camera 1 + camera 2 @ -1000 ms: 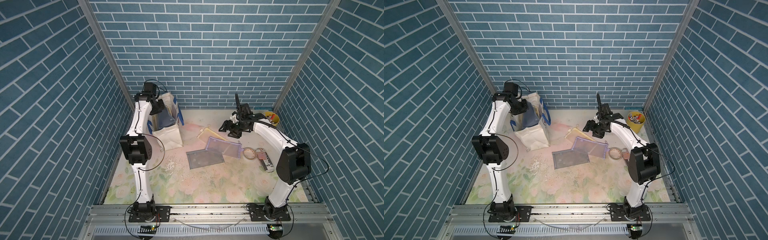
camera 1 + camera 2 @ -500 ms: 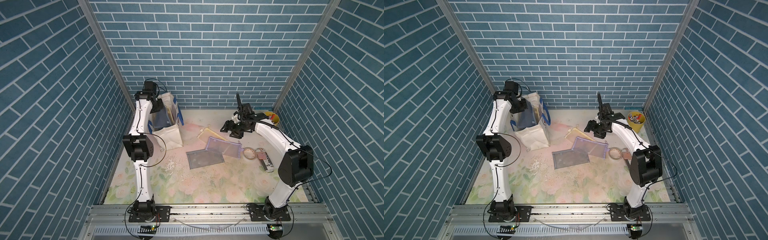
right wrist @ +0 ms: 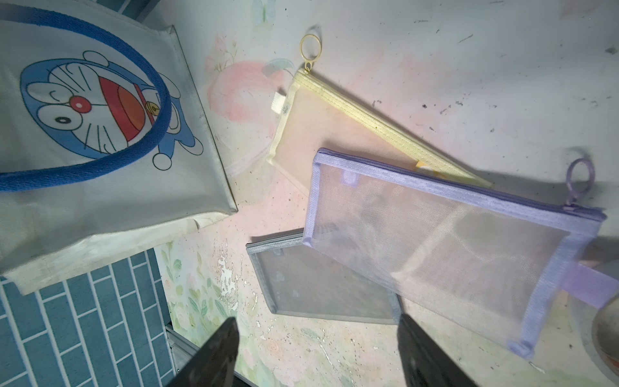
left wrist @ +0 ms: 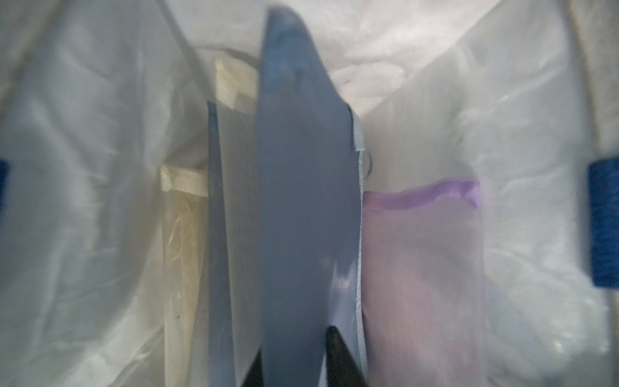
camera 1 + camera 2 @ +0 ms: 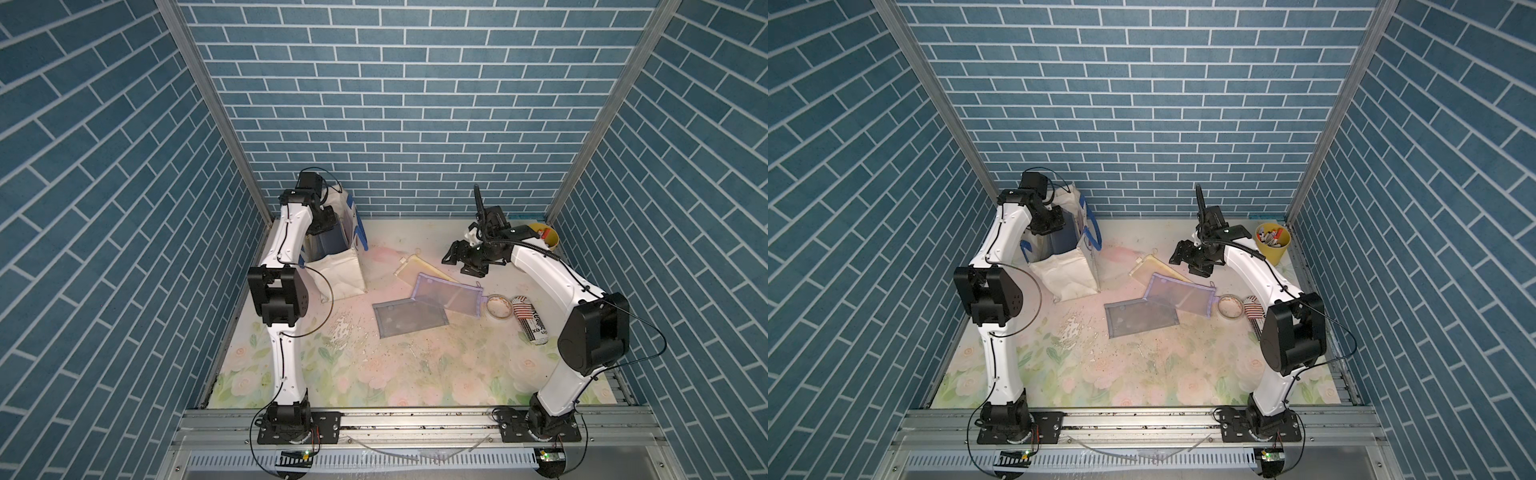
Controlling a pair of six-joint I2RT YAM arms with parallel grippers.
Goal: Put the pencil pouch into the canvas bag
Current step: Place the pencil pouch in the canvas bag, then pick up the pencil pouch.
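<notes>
Inside the canvas bag (image 5: 340, 274), the grey-blue pencil pouch (image 4: 303, 217) stands on end, its long axis running straight away from the left jaws flanking it, gripping or not I cannot tell; the right jaws hang open, empty.

Yellow bucket (image 5: 1273, 249) of pens stands upright in the table's (image 5: 415, 374) far right corner. Tape roll (image 5: 489, 307) lies flat, right of centre. Striped can (image 5: 531, 322) is on its side just beside the roll, black print showing. White flecks (image 5: 341, 330) are scattered left of centre. Table surface is a worn floral print. Blue brick-pattern walls (image 5: 395, 104) on three sides.
</notes>
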